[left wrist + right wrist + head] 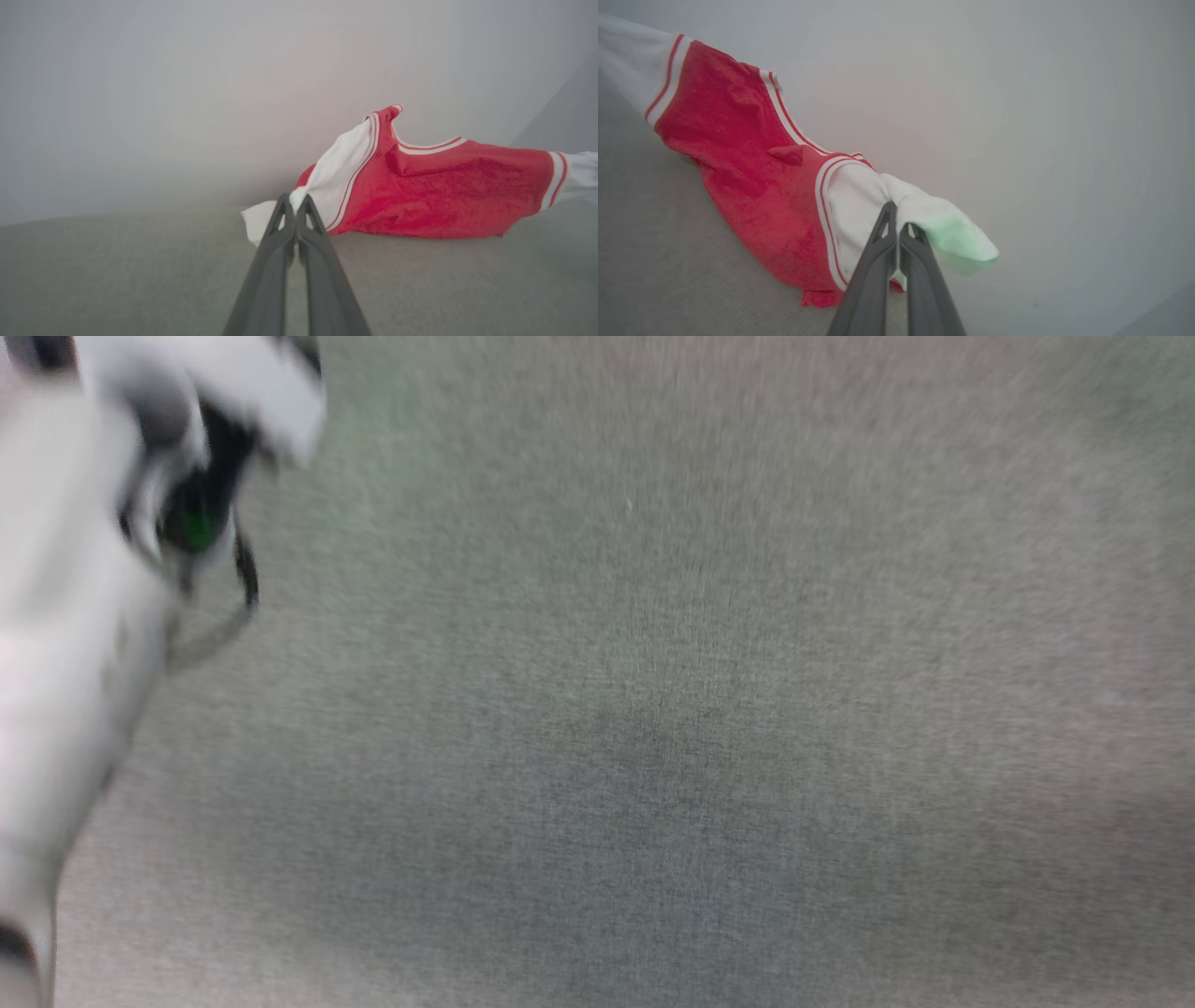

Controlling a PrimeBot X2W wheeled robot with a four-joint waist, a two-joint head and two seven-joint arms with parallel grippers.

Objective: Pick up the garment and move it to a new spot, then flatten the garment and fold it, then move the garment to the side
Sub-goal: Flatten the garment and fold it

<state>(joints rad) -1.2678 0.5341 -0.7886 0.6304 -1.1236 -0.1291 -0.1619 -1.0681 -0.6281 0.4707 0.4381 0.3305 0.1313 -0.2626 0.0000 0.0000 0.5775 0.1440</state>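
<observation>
In the blurred head view, the robot's pale left forearm (65, 644) is showing along the left edge, above the grey woven fabric surface (653, 756); the left gripper (294, 201), its two dark fingers pressed together, is pinching one white sleeve of the red jersey-style shirt with white short sleeves and red-and-white striped trim (444, 196); the shirt is hanging stretched sideways between the two grippers, its lower edge touching the grey surface and its collar lifted; the right gripper (899, 218), fingers likewise closed, is gripping the other white sleeve, whose loose end is drooping past the fingertips.
</observation>
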